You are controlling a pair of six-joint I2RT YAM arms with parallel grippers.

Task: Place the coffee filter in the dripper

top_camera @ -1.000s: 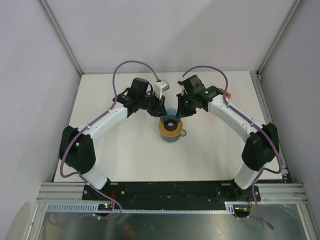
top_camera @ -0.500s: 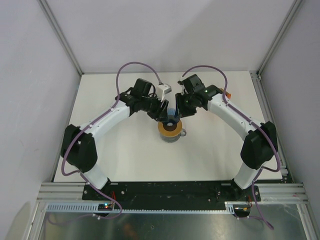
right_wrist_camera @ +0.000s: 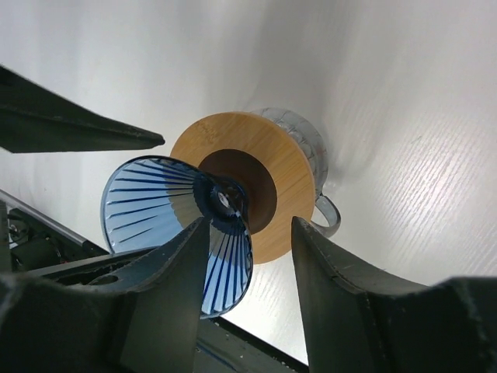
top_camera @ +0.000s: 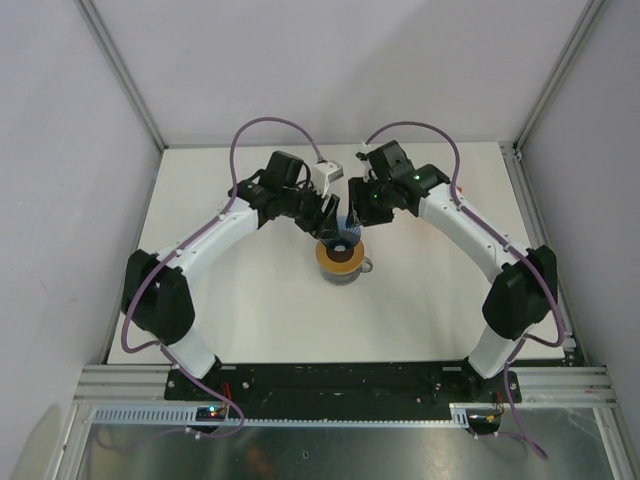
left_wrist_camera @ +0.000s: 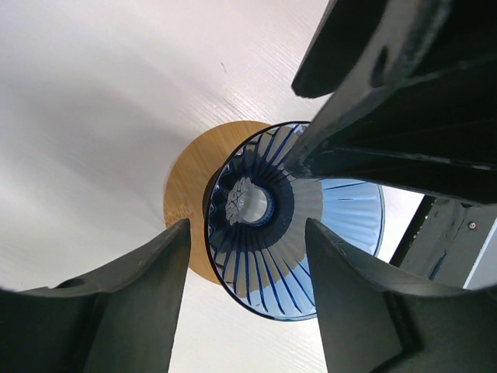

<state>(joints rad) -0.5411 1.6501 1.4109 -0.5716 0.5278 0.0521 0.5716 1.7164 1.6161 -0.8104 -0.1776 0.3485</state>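
From above, the left gripper [top_camera: 329, 217] and right gripper [top_camera: 359, 216] meet at mid-frame on either side of the dripper [top_camera: 345, 228], just above a wooden ring [top_camera: 340, 262]. In the left wrist view its fingers [left_wrist_camera: 132, 311] stand wide apart and clamp nothing, with the upright dripper behind them at centre. In the right wrist view the fingers [right_wrist_camera: 349, 303] also gape, and the dripper's narrow end sits at the ring's hole.

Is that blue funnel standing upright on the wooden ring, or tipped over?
Upright. The dripper stands straight, its narrow end at the hole of the wooden ring, its wide mouth facing up.
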